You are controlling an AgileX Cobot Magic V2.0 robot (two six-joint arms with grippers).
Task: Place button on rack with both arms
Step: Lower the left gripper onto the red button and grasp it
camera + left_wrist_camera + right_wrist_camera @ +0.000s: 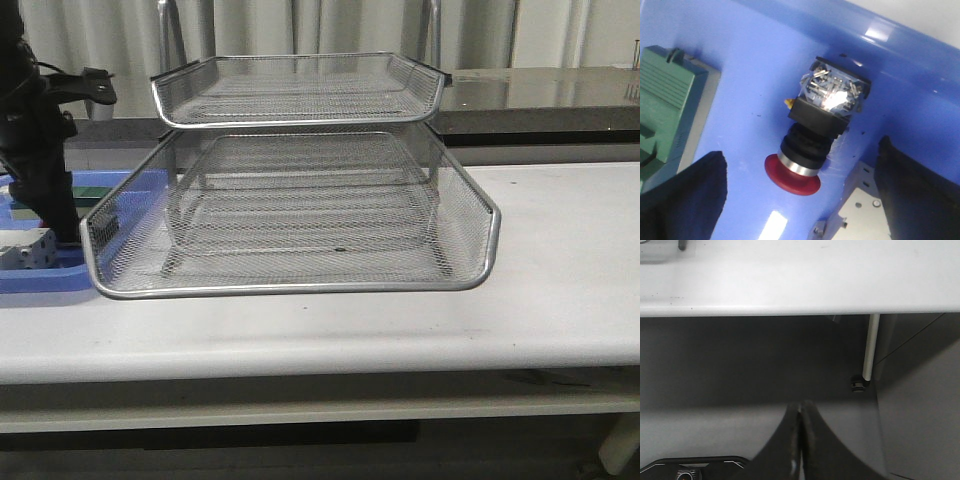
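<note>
The step in hand looks like the pick-up, not yet made. At the worktop's (560, 290) left edge the left arm (35, 150) stands nearly upright over the flat blue tray (40, 280), its lower end down among the tray's contents. Its wrist view shows the left gripper (800, 200) spread wide, one dark finger (685, 192) on each side of the frame, and the button (812, 142) lying on its side on the blue floor between them, untouched. The red head points toward the gripper, the clear rear block with metal terminals points away, close to the tray's wall. A green block (665, 110) lies beside it, and a white perforated block (860, 205) sits just by the other finger.

The next move, I judge, calls for a short descent so the fingers straddle the black body, then a close without nudging the white block.

The rack (300, 220) fills the worktop's middle, its trays bare.

The right gripper (801, 440) hangs off the worktop's edge, over the floor, fingers pressed together, holding nothing.
</note>
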